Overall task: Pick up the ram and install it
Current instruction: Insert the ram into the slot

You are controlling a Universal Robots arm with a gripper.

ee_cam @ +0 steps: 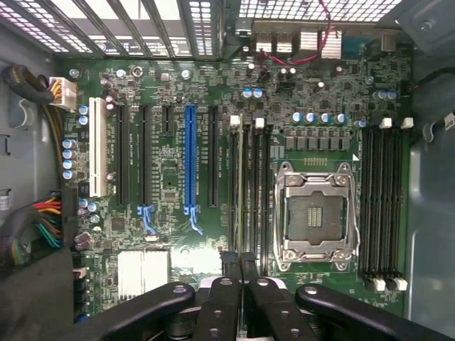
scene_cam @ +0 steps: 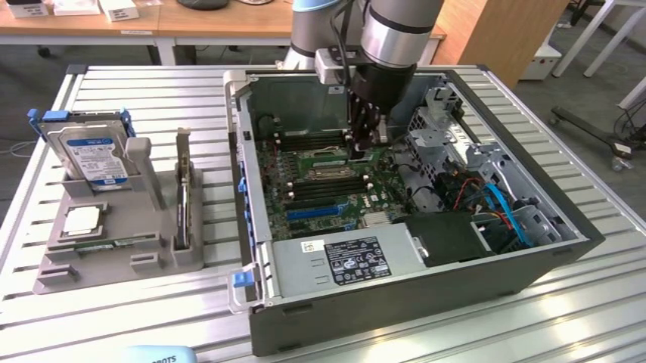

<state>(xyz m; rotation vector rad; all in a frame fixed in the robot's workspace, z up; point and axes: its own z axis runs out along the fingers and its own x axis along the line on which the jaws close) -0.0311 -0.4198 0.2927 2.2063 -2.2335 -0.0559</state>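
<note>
while the gripper (scene_cam: 365,153) hangs inside the case (scene_cam: 404,318), low over the board (scene_cam: 338,193), a ram stick is in its grip. i see another lying flat in the tray (scene_cam: 60,278) outside the case, well off toward the exterior view's left and nearer the camera. that other stick rests in the tray's front groove, just in front of the cpu (scene_cam: 81,219), with the drive (scene_cam: 91,155) standing behind and the card (scene_cam: 181,198) upright to one side. its long axis runs roughly across the exterior view, left to right, with a slight tilt. to my eye that is close to parallel with the slots (scene_cam: 302,141) on the board, though i would not swear to it from this angle.

on the wrist view the gripper (ee_cam: 239,266) has its fingers (ee_cam: 227,270) pressed together with no gap i can make out and the end of a thin ram stick pinched between them, so i read it as closed and holding. it sits over the slots just beside the socket (ee_cam: 313,213), which has no chip in it. one of those slots shows a paler line along its length; that is the stick held above it. judged from how things lie, the ram in the tray is untouched and the pickup is already done.
</note>
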